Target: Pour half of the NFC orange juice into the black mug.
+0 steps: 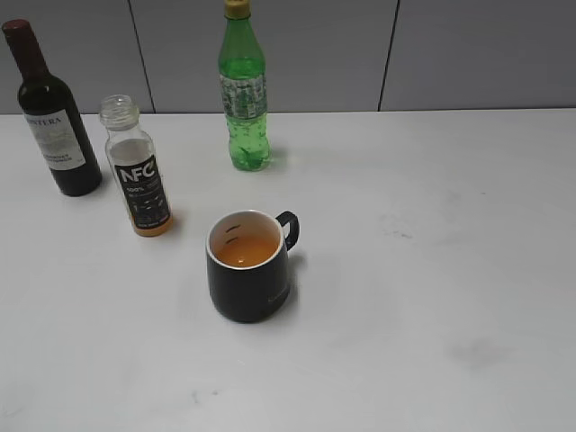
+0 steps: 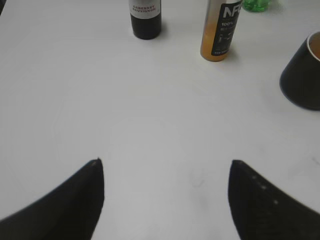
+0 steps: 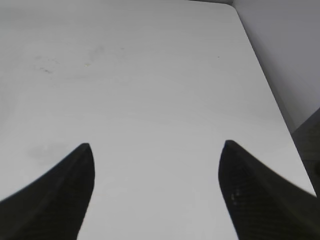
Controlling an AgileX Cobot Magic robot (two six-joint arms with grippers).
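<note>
Both claws hang wide apart over bare white desk (image 1: 432,297), left claw (image 2: 165,200) and right claw (image 3: 157,185), gripping nothing. Mug (image 1: 249,266) sits mid-desk with orange juice inside. Juice bottle (image 1: 138,169) stands upright just behind-left, uncapped, mostly drained. Wine bottle (image 1: 52,112) and green bottle (image 1: 244,90) stand farther back.

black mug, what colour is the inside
White, with orange liquid in the black mug; the exterior view shows it best.

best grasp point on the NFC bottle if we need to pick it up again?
Grip the NFC orange juice across its labelled midsection, coming in level from the front-left. It stands upright and uncapped; the wine bottle crowds its far left, the black mug its front right.
</note>
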